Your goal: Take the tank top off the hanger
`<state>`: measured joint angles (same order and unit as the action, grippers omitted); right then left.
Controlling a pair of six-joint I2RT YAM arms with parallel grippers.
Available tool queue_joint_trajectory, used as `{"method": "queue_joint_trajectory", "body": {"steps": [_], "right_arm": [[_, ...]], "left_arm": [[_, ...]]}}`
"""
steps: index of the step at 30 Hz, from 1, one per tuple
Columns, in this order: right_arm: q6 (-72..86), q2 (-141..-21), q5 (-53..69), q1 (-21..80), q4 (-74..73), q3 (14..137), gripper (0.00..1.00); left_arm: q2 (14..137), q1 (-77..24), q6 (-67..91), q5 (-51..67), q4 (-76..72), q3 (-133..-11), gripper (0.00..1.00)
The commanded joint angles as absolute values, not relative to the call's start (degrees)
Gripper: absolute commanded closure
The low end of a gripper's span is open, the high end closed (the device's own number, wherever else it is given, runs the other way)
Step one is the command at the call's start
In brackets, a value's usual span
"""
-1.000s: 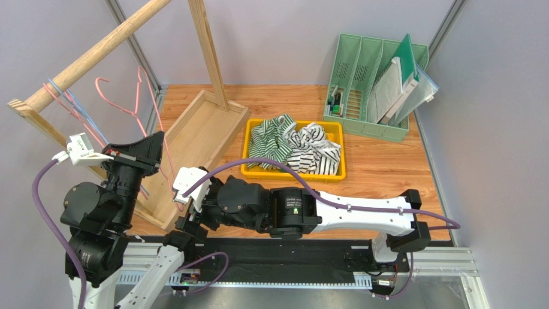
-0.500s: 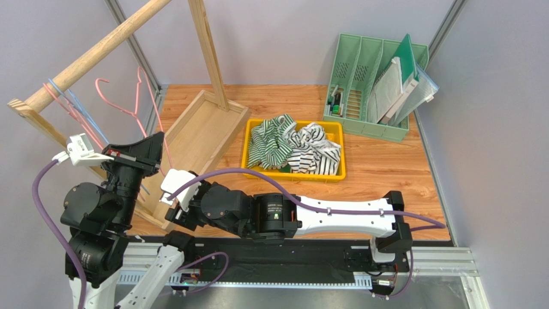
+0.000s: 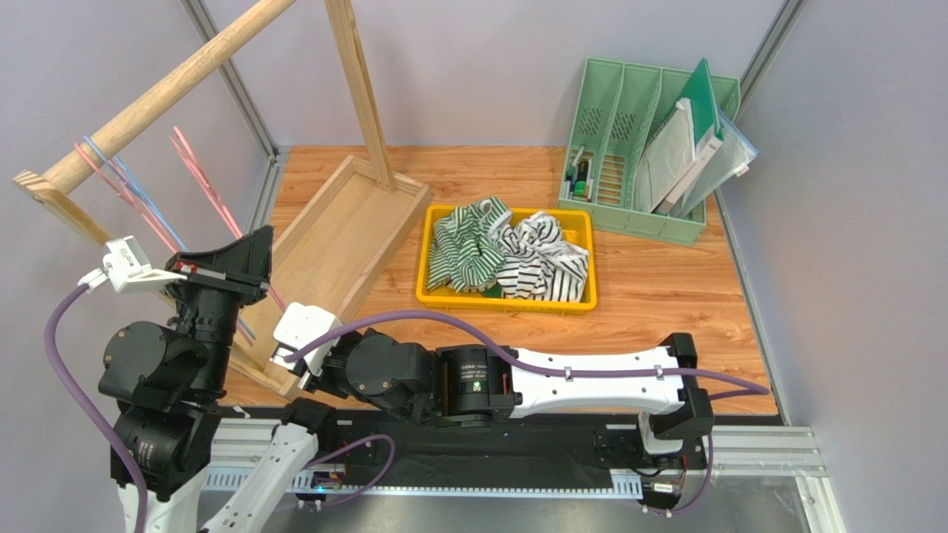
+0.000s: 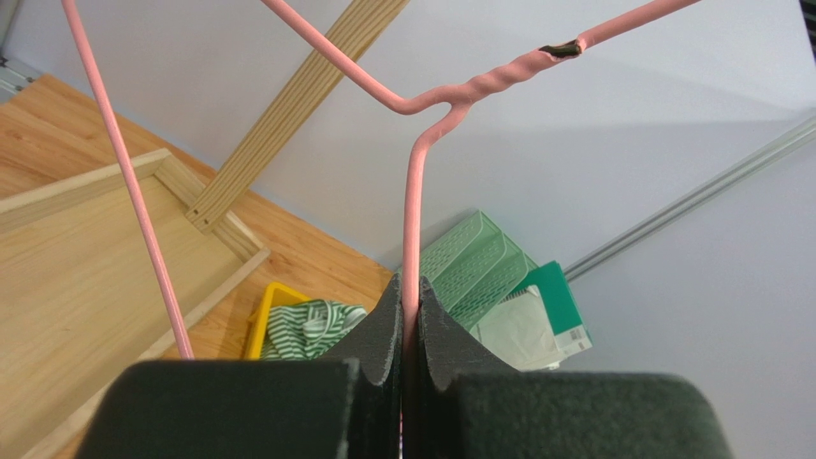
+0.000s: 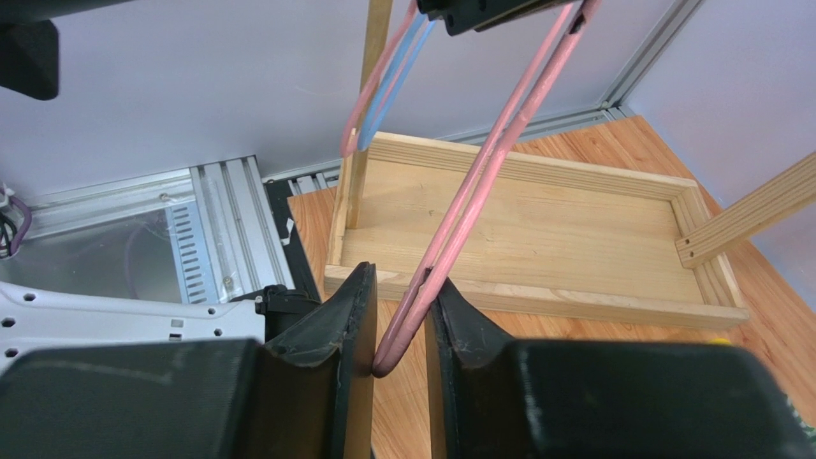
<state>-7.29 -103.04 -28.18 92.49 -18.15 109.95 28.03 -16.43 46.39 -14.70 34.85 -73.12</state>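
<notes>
A bare pink wire hanger (image 3: pixel 207 185) slants from the rack side down toward the table's near left. My left gripper (image 4: pixel 410 287) is shut on its shoulder just beside the twisted wire. The hanger's lower corner (image 5: pixel 402 339) sits between the fingers of my right gripper (image 5: pixel 397 287), touching both pads. In the top view the right gripper (image 3: pixel 287 353) is beside the wooden base. Striped tank tops (image 3: pixel 473 247) lie crumpled in a yellow bin (image 3: pixel 506 301), green-striped cloth (image 4: pixel 306 325) showing. No cloth hangs on the hanger.
A wooden rack with a slanted rail (image 3: pixel 156 100) and a shallow base tray (image 3: pixel 334 239) fills the left. Blue and pink hangers (image 3: pixel 117 183) hang on the rail. A green file organizer (image 3: pixel 651 144) with papers stands at the back right.
My right arm has slid slightly left at the hanger's lower corner and its jaws have narrowed onto it. The hanger has turned edge-on to the top view. The left gripper kept its grip.
</notes>
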Motion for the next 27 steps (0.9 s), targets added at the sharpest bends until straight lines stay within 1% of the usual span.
{"method": "queue_joint_trajectory", "body": {"steps": [1,7,13,14,16,17,19,20,23,25,27], "right_arm": [[-8.44,-102.13,-33.13,92.2,-11.6,110.48,0.87],[-8.44,-102.57,-39.19,92.46,-11.86,111.09,1.0],[-8.79,-101.78,-43.41,93.16,-12.13,110.74,1.0],[-8.79,-101.43,-44.03,93.25,-12.13,110.57,1.0],[-8.53,-101.08,-45.0,93.25,-12.39,109.95,1.0],[-8.53,-100.73,-45.17,93.34,-12.31,109.69,1.0],[-8.44,-99.85,-45.52,93.34,-12.13,108.47,1.0],[-8.26,-99.58,-45.79,93.34,-11.87,108.2,1.0],[-7.65,-99.14,-46.84,93.34,-12.56,107.93,1.0],[-7.38,-99.23,-47.37,93.43,-13.01,108.02,1.0],[-7.03,-99.05,-47.9,93.34,-13.1,107.84,1.0]], "left_arm": [[27.16,-16.52,45.62,-11.95,35.42,-73.13,1.0],[26.98,-16.52,45.97,-10.46,34.89,-72.25,1.0],[26.98,-16.52,45.88,-9.49,34.19,-71.54,1.0],[26.81,-16.52,45.97,-9.41,34.1,-71.28,0.92],[26.28,-16.52,45.79,-9.23,33.75,-70.93,0.83],[26.11,-16.52,45.7,-9.23,33.23,-70.41,0.75],[25.14,-16.52,45.53,-9.14,32.35,-69.61,0.64],[24.88,-16.61,45.44,-9.23,31.56,-69.0,0.56],[24.17,-16.52,45.35,-9.05,30.68,-68.47,0.45],[24.34,-16.61,45.0,-8.44,30.67,-68.64,0.41],[24.61,-16.52,45.0,-7.82,30.67,-68.73,0.41]]}}
